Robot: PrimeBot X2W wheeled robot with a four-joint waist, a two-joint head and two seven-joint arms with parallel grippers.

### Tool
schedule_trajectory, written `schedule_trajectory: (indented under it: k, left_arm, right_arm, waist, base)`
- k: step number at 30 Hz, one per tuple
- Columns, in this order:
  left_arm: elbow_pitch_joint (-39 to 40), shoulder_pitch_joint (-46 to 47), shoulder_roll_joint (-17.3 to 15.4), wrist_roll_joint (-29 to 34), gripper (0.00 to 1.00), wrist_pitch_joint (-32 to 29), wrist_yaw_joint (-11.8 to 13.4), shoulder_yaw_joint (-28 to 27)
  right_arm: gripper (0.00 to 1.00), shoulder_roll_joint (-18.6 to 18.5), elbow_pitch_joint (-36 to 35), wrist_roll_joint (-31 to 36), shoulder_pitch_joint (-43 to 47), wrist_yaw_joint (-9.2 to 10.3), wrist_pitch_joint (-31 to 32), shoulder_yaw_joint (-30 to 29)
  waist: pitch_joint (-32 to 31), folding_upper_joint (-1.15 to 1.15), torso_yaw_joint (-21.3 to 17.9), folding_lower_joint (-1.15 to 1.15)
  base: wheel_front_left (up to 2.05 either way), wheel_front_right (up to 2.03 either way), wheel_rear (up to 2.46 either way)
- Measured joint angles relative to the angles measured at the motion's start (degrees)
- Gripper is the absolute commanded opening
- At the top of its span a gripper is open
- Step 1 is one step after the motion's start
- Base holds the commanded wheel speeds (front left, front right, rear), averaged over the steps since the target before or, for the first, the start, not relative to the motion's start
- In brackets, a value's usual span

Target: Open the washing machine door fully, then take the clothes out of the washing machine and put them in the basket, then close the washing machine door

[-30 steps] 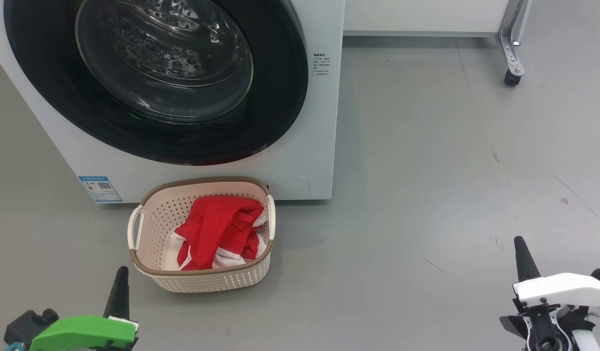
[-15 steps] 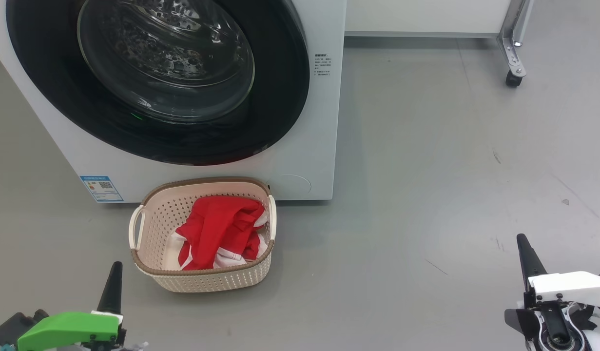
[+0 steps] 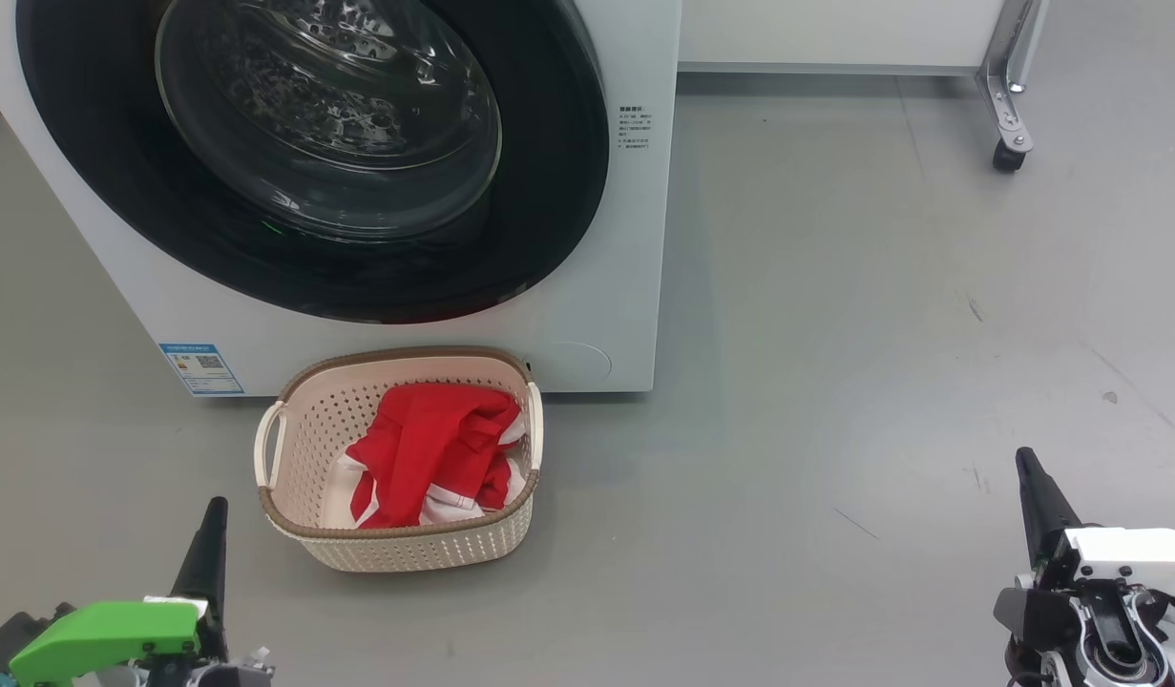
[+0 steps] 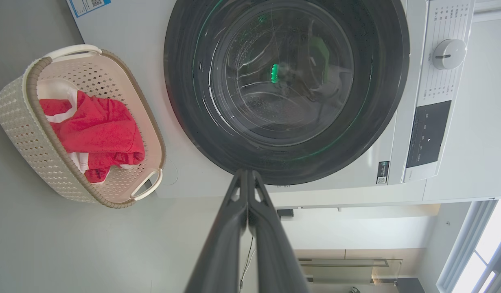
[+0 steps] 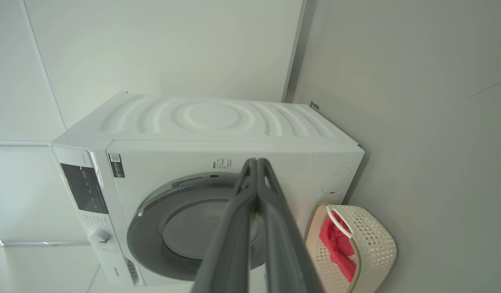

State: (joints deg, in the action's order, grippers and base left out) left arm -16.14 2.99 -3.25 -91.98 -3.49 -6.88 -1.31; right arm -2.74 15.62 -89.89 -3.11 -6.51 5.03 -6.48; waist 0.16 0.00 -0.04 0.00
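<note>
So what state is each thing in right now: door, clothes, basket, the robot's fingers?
washing machine door, shut
clothes, heaped in the basket
basket, upright on the floor
left fingers, shut, empty
right fingers, shut, empty

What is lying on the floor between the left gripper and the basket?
Nothing. In the head view, the stretch of grey floor between the left gripper, jaws shut, and the basket is bare.
</note>
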Motion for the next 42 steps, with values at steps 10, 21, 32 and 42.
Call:
schedule_trajectory:
  k: [10, 21, 32, 42]
  left_arm:
    - [0.0, 0.0, -0.2, -2.3, 0.00, -0.5, 0.0, -0.4]
    - [0.0, 0.1, -0.2, -2.3, 0.00, -0.5, 0.0, -0.4]
    - [0.1, 0.1, -0.2, -2.3, 0.00, -0.5, 0.0, -0.4]
    - [0.1, 0.1, -0.2, -2.3, 0.00, -0.5, 0.0, -0.5]
  right_arm:
    - [0.00, 0.2, 0.1, -2.3, -0.2, -0.16, 0.5, -0.6]
    - [0.00, 0.2, 0.1, -2.3, -0.2, -0.46, 0.5, -0.6]
    - [0.00, 0.2, 0.1, -2.3, -0.3, -0.46, 0.5, -0.6]
    - [0.00, 0.2, 0.1, -2.3, -0.3, -0.46, 0.5, -0.6]
  waist:
    - [0.0, 0.00, 0.0, 0.00]
    - [0.0, 0.00, 0.0, 0.00]
    - [0.0, 0.00, 0.0, 0.00]
    - [0.0, 0.00, 0.0, 0.00]
  base:
    - [0.00, 0.00, 0.00]
    - [0.00, 0.00, 0.00]
    - [0.00, 0.00, 0.00]
    - [0.00, 0.00, 0.00]
